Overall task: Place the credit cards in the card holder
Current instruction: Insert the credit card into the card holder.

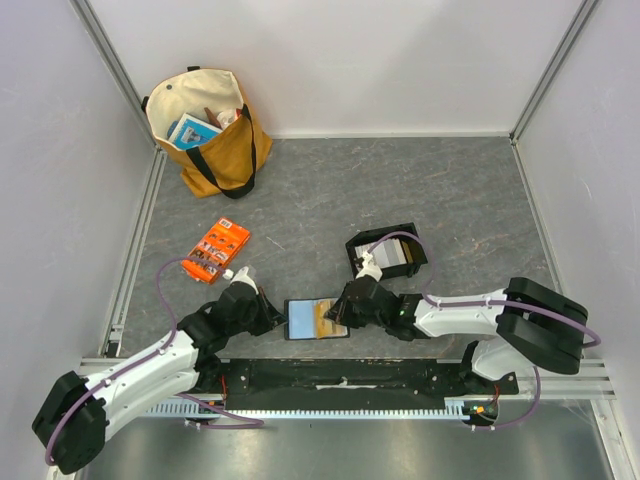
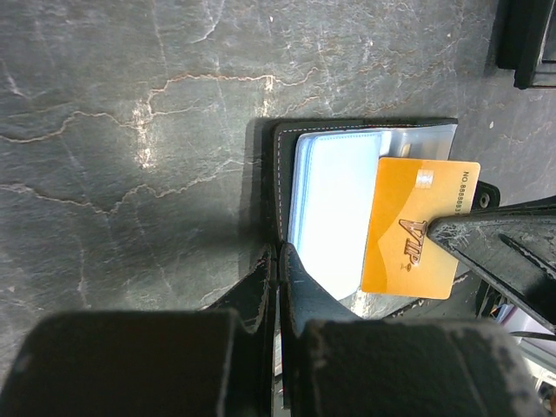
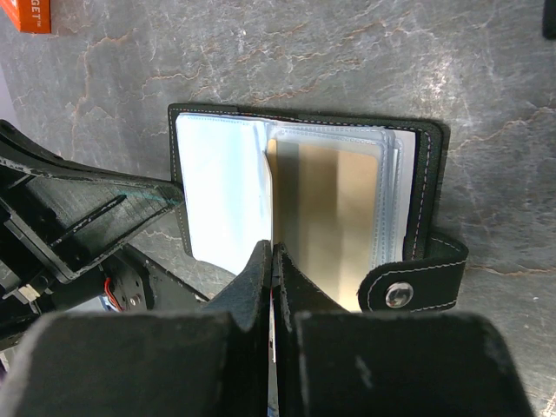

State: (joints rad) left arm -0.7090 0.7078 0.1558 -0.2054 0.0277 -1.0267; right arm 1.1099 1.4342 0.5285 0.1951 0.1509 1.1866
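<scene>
- A black card holder [image 1: 318,320] lies open and flat on the grey stone-patterned counter [image 1: 450,200], between the two arms at the near edge.
- The left end effector [image 2: 276,256] has its fingers pressed together, with the tip resting on the holder's left flap at its outer edge.
- The right end effector [image 3: 272,261] also has its fingers pressed together. They appear to pinch one edge of an orange credit card [image 2: 419,226], though the contact is partly hidden.
- That card lies over the holder's right-hand clear sleeves. Its long axis runs parallel to the holder's spine, in line with the sleeves.
- Whether the card is inside a sleeve or only lying on top cannot be told from these views.
- The sleeves lie directly ahead of and under the right fingertips, so the right arm is the nearer one for feeding the card in. The left arm seems to be steadying the flap.
- More credit cards [image 1: 392,258] sit in a black tray [image 1: 353,247] just behind the right end effector.
</scene>
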